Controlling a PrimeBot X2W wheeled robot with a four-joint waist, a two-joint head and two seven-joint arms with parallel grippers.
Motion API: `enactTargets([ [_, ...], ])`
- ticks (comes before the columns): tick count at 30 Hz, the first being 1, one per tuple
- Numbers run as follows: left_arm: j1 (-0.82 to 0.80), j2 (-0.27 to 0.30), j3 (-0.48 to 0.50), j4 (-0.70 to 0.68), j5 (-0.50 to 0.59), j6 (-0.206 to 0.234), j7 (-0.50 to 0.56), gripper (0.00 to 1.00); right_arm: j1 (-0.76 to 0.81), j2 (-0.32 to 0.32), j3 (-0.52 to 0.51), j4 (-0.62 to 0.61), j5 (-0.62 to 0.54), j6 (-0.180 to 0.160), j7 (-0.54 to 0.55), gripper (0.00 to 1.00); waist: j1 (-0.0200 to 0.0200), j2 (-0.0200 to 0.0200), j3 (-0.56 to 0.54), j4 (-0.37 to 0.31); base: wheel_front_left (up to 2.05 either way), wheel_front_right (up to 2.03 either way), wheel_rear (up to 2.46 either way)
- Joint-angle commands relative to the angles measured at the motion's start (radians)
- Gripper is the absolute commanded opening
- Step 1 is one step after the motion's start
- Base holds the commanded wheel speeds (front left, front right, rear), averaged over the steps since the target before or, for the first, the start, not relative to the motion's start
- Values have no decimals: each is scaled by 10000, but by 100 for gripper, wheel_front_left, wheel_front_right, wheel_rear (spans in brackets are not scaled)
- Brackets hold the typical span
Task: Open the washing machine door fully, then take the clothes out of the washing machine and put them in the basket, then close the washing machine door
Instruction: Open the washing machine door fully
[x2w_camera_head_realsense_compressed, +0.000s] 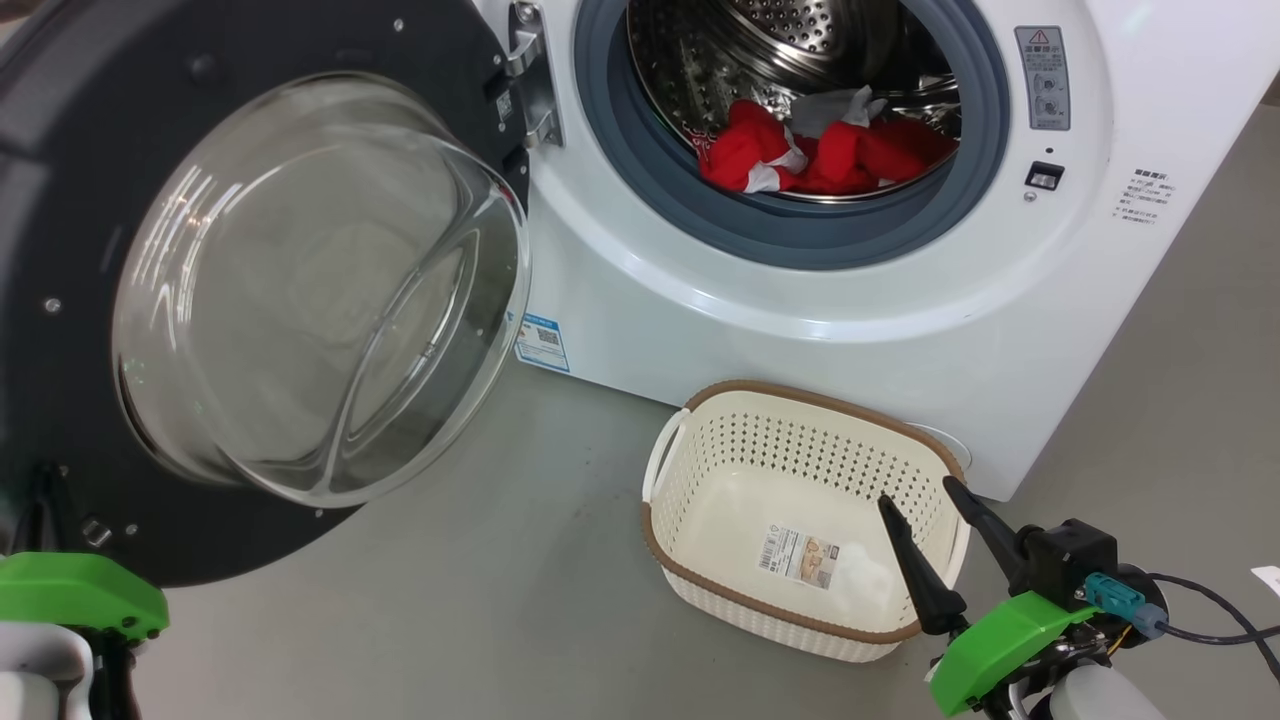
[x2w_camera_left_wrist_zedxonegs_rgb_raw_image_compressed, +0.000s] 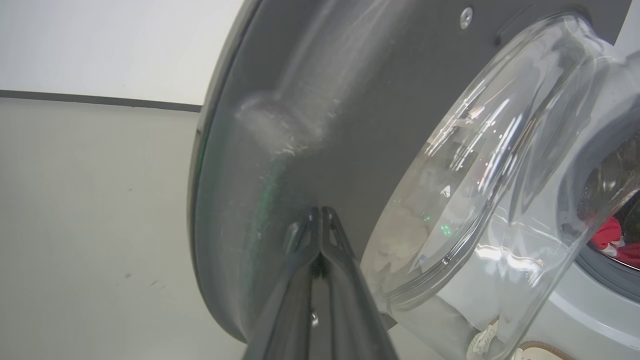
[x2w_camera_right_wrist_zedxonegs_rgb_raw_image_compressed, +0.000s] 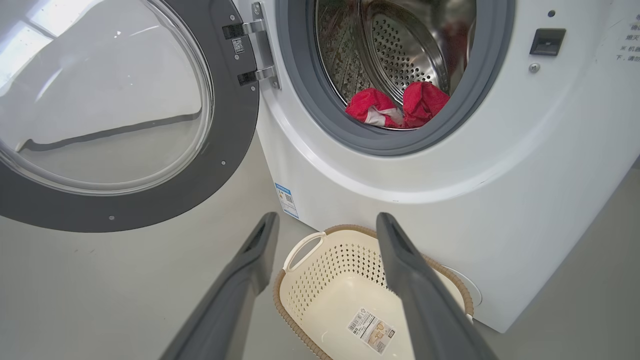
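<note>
Clothes (x2w_camera_head_realsense_compressed: 830, 150) lie low in the washing machine (x2w_camera_head_realsense_compressed: 700, 330), soft, light, probably floppy, so pinch a raised red fold; right gripper (x2w_camera_head_realsense_compressed: 915, 490) spread empty over the basket (x2w_camera_head_realsense_compressed: 800, 398), left gripper (x2w_camera_left_wrist_zedxonegs_rgb_raw_image_compressed: 320, 212) clenched empty at the washing machine door (x2w_camera_head_realsense_compressed: 60, 200).

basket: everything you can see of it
The basket is cream-white perforated plastic, a rounded rectangle with a brown woven-look rim, a white handle at its side and a barcode sticker inside on the bottom. It stands upright and empty on the grey floor, close before the washing machine; contact between them is unclear.
</note>
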Motion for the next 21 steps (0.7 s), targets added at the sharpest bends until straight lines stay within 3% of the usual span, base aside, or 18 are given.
enactTargets([
  [1, -368, 540, 348, -188, -15, 23, -88, 0, -172, -18, 183, -197, 43, 65, -65, 100, 0, 0, -14, 9, 0, 0, 0],
  [2, -334, 508, 329, -262, -11, 35, -114, 0, -174, 2, 173, -181, 39, 65, -65, 100, 0, 0, -29, 11, 0, 0, 0],
  [4, -149, 487, 209, -619, 162, 161, -211, 49, -160, 83, 73, -168, 48, 65, -65, 100, 0, 0, -105, 0, 0, 0, 0],
  [5, -69, 469, 170, -811, 224, 224, -241, 100, -138, 115, 30, -180, 61, 65, -65, 100, 0, 0, -144, -6, 0, 0, 0],
  [12, 689, 558, 53, -2614, 686, 785, -261, 100, 16, 306, -91, -338, 313, 65, -65, 100, 0, 0, -268, -287, 0, 0, 0],
  [14, 1068, 637, 28, -3768, 914, 982, -324, 100, 19, 333, -78, -457, 344, 65, -65, 100, 0, 0, -289, -521, 0, 0, 0],
  [21, 1604, 590, -152, -5659, 1005, 968, -338, 100, 56, 384, 235, -815, 714, 65, -65, 100, 0, 0, -369, -1128, 0, 0, 0],
])
